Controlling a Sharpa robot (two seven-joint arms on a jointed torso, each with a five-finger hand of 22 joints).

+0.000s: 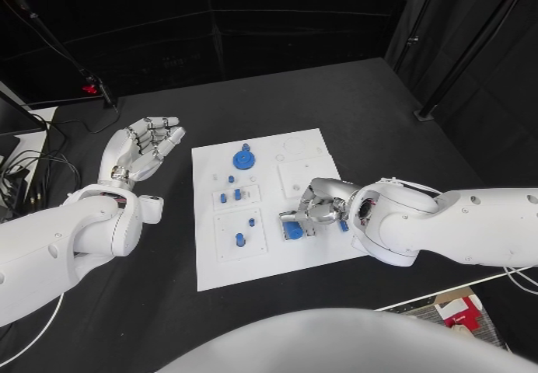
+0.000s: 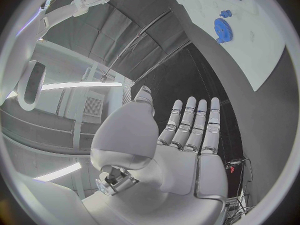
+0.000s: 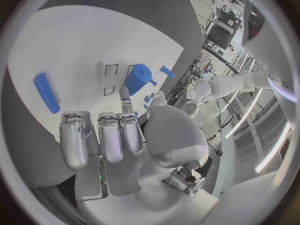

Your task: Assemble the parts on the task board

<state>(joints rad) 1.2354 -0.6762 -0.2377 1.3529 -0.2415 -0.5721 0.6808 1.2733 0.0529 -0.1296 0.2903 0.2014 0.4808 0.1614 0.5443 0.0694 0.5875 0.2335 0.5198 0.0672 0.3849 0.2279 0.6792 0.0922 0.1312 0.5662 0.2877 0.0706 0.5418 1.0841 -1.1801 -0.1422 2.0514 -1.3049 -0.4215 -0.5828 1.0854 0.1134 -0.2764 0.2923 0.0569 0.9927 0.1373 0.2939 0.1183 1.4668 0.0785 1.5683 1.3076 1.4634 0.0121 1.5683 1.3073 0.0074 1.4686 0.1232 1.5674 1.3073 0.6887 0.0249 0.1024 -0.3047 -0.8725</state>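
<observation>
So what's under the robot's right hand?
Under the right hand is the white task board, with a blue cylinder part at its fingers. The fingers are not gripping it.

Our left arm comes in from about eight o'clock and lies along the table, its left hand point(image 1: 144, 144) stretched toward twelve o'clock, on edge with the thumb side up. In the left wrist view that hand point(image 2: 181, 135) holds nothing, fingers point(image 2: 201, 122) straight and side by side, thumb apart. Our right arm reaches in from three o'clock toward nine. The right hand point(image 1: 317, 206) hangs palm down with its fingers point(image 3: 112, 135) curled inward; they are not gripping anything.
</observation>
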